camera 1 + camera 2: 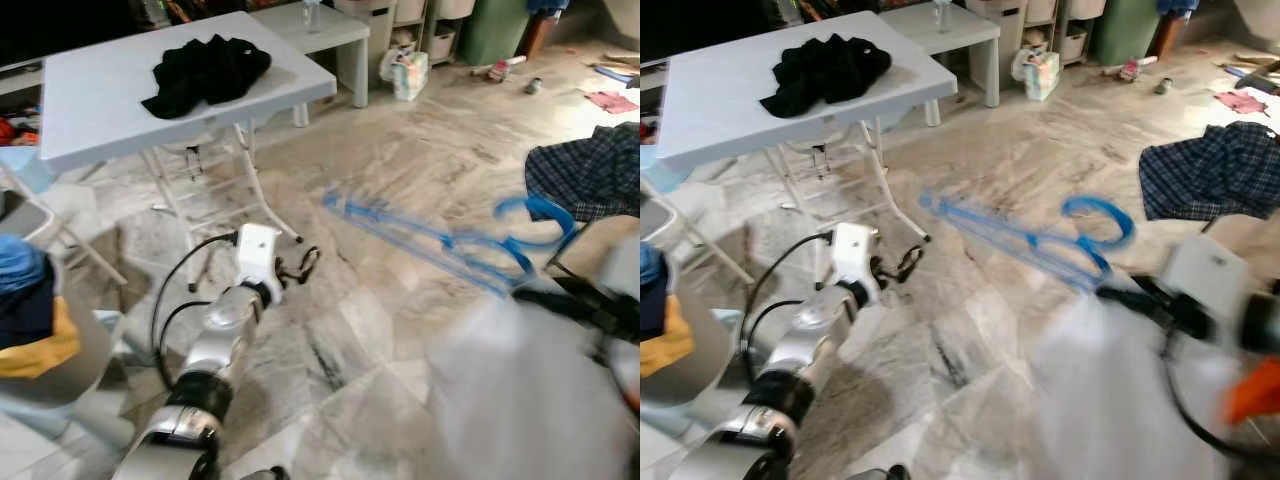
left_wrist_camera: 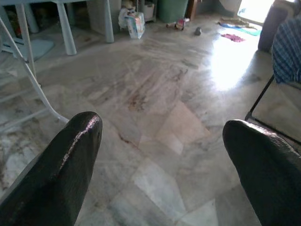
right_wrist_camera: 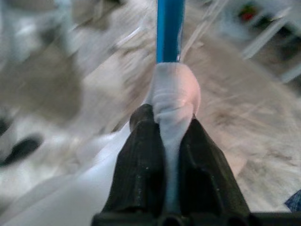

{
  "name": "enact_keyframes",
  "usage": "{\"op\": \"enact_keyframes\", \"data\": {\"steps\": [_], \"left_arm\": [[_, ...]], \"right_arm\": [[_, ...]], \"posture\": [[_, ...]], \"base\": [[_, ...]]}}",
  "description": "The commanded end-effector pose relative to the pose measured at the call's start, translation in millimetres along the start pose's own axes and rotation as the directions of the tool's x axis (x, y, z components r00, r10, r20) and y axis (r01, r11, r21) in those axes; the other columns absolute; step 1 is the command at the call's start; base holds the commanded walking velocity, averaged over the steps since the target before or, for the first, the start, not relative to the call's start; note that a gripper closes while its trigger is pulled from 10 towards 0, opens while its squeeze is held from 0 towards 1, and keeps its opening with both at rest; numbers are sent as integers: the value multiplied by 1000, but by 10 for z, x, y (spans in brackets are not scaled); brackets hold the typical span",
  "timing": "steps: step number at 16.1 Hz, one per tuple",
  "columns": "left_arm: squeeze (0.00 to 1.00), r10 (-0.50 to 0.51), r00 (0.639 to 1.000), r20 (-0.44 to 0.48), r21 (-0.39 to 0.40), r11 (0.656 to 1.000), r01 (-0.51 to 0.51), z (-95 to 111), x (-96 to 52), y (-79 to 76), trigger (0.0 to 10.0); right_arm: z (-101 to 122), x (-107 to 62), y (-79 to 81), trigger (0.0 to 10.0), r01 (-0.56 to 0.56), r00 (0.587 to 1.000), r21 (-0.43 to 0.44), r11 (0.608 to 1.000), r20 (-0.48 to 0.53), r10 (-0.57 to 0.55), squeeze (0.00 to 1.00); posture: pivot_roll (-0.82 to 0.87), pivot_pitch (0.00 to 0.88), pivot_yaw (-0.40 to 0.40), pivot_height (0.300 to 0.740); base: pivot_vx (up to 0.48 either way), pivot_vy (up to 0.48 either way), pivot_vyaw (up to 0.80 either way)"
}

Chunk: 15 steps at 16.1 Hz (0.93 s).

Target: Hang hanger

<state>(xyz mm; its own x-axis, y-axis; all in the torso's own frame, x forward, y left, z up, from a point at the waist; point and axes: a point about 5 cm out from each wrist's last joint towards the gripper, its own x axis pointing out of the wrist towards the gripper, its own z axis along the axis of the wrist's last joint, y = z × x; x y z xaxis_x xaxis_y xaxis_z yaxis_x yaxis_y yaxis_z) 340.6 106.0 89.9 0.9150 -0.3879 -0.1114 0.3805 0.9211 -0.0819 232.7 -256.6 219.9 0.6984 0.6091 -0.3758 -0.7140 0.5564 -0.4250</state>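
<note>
The blue hanger (image 1: 1025, 240), carried out ahead of the right gripper (image 3: 172, 123) clamped on its white garment (image 3: 173, 96), should be kept level, while the left gripper (image 2: 162, 141) is held wide open and empty.

The blue plastic hanger (image 1: 1040, 243) was up in the air above the marble floor, lying close to flat, and badly blurred in both head views. Its long bar ran from a far tip out over the floor towards the robot's right, where the curved hook (image 1: 1098, 222) looped up and round. White fabric (image 1: 1110, 390) hung from the near end, a pale smeared mass below the hanger. In the right wrist view a bunch of that white cloth (image 3: 173, 101) was pinched together with the hanger's blue stem (image 3: 169, 28), which rose straight out of the bunched cloth.
</note>
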Motion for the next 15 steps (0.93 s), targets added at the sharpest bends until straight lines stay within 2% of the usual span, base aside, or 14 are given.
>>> {"op": "enact_keyframes", "data": {"steps": [1, 3, 4, 5, 6, 7, 9, 11, 12, 14, 15], "left_arm": [[0, -13, 1000, 5, 33, 999, 13, -9, -62, 26, 10000], [0, -26, 1000, 4, 57, 998, 26, -73, -175, 37, 10000], [0, -79, 997, 9, 93, 993, 78, -127, -292, -21, 10000], [0, -101, 995, 13, 94, 991, 99, -129, -314, -48, 10000], [698, -174, 984, 25, 111, 979, 170, -110, -373, -133, 10000], [1000, -279, 960, 36, 159, 950, 270, -67, -465, -239, 10000], [1000, -439, 898, 9, 224, 877, 426, -17, -639, -359, 10000], [1000, -561, 826, -62, 300, 779, 551, -6, -810, -411, 10000], [1000, -569, 819, -71, 309, 769, 560, -3, -828, -410, 10000], [1000, -617, 778, -120, 326, 716, 618, 60, -859, -376, 10000], [1000, -624, 771, -128, 331, 706, 626, 70, -858, -368, 10000]], "right_arm": [[42, 139, 27, 10000, 50, 998, -10, 999, 33, -50, 0], [57, 408, 109, 10000, 112, 987, 43, 993, 107, -116, 0], [61, 668, 225, 10000, 118, 980, 103, 988, 147, -132, 0], [60, 709, 260, 10000, 105, 982, 102, 989, 149, -120, 0], [57, 777, 362, 10000, 56, 987, 68, 996, 150, -65, 0], [6, 809, 456, 10000, -8, 993, 21, 1000, 120, 5, 0], [-116, 804, 446, 10000, -45, 998, -44, 998, 46, 47, 0], [-227, 804, 417, 10000, -95, 995, -126, 987, -27, 92, 0], [-245, 805, 413, 10000, -103, 994, -137, 985, -39, 99, 0], [-378, 809, 367, 10000, -158, 984, -188, 969, -113, 139, 0], [-398, 813, 357, 10000, -166, 982, -193, 967, -122, 145, 0]], "posture": [[-171, 70, 61, 740], [-143, 69, 58, 740], [-135, 68, 55, 740], [-112, 68, 51, 740], [-103, 68, 49, 740], [-88, 67, 47, 740], [-77, 70, 49, 740], [-73, 71, 54, 740], [-73, 71, 54, 740], [-70, 65, 60, 740], [-70, 65, 60, 740]], "base": [[0, 0, 0], [0, 0, 0], [0, 0, 0], [0, 0, 0], [0, 0, 0], [0, 0, 0], [0, 0, 0], [0, 0, 0], [0, 0, 0], [0, 0, 0], [0, 0, 0]]}}
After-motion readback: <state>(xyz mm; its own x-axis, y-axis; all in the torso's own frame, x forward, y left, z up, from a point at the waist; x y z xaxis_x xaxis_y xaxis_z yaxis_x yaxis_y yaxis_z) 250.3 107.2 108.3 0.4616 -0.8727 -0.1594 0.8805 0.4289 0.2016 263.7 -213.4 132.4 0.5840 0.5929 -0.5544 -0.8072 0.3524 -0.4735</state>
